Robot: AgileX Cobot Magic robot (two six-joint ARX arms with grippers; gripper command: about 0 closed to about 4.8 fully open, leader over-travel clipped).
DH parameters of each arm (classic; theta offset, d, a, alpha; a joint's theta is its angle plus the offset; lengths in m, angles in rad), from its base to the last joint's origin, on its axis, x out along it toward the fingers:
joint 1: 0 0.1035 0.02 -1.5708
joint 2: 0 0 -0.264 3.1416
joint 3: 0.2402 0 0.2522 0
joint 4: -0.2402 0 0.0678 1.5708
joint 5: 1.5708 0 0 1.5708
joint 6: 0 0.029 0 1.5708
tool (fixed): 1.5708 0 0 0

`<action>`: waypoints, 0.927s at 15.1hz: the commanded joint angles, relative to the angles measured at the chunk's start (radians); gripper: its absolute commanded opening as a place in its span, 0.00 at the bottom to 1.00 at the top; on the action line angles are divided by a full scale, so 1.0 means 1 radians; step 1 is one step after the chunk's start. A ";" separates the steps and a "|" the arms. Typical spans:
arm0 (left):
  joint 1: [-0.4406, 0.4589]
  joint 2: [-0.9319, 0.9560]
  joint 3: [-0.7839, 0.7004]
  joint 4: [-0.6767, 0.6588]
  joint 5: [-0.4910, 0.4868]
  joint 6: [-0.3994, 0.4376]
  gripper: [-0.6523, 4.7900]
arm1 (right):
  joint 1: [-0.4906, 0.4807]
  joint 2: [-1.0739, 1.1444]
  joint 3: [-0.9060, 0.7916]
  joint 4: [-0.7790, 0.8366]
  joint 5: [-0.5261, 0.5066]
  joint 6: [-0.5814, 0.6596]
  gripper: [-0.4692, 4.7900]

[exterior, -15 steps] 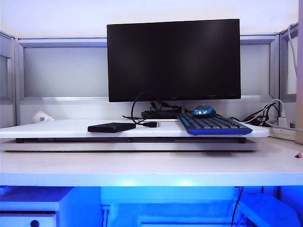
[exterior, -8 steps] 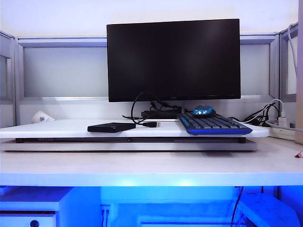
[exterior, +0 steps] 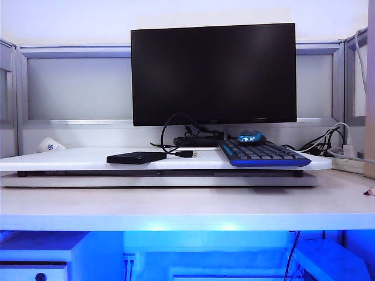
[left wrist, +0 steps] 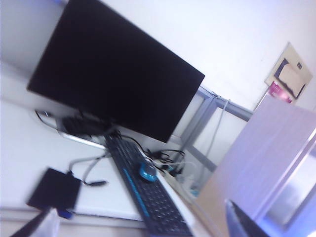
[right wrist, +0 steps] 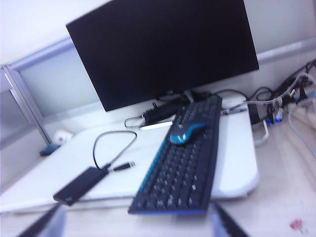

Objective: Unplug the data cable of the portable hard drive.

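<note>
- Left gripper (left wrist: 138,224): jaws spread wide, holding nothing; only the fingertips (left wrist: 237,222) show, blurred.
- Right gripper (right wrist: 133,222): jaws apart, empty (tips at the frame edge).
- Drive (exterior: 136,157): flat on the white board (exterior: 70,159), left of the keyboard (exterior: 263,155).
- Cable (exterior: 176,132): plugged into the drive, looping to a free plug (exterior: 186,154).
- Exterior view shows neither gripper; wrist views show both.

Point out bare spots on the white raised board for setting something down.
White raised board: bare left of the flat matte-black hard drive, toward the crumpled white cup. Crowded: thin black looped cable between drive and black-and-blue keyboard, cords behind. Both grippers off the board.
</note>
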 commanded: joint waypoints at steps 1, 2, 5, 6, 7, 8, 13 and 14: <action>0.001 0.157 0.087 0.105 0.081 -0.041 1.00 | 0.000 -0.003 0.030 0.015 -0.002 0.003 0.80; 0.001 0.230 0.129 0.139 0.097 -0.042 1.00 | 0.000 -0.003 0.041 0.014 -0.002 0.003 0.80; 0.001 0.460 0.177 0.301 0.131 -0.381 1.00 | 0.000 0.000 0.075 0.022 0.002 0.003 0.80; 0.000 0.513 0.177 0.340 0.166 -0.417 1.00 | 0.000 0.011 0.084 0.021 0.000 0.003 0.80; 0.000 0.567 0.177 0.376 0.204 -0.443 1.00 | 0.001 0.036 0.095 0.026 -0.003 0.003 0.80; 0.000 0.624 0.177 0.410 0.227 -0.473 1.00 | 0.001 0.079 0.114 0.031 -0.011 0.003 0.81; 0.000 0.917 0.176 0.513 0.294 -0.509 0.99 | 0.003 0.614 0.330 0.181 -0.114 -0.087 0.81; 0.000 1.014 0.176 0.620 0.298 -0.533 0.98 | 0.016 0.647 0.329 0.218 -0.113 -0.087 0.81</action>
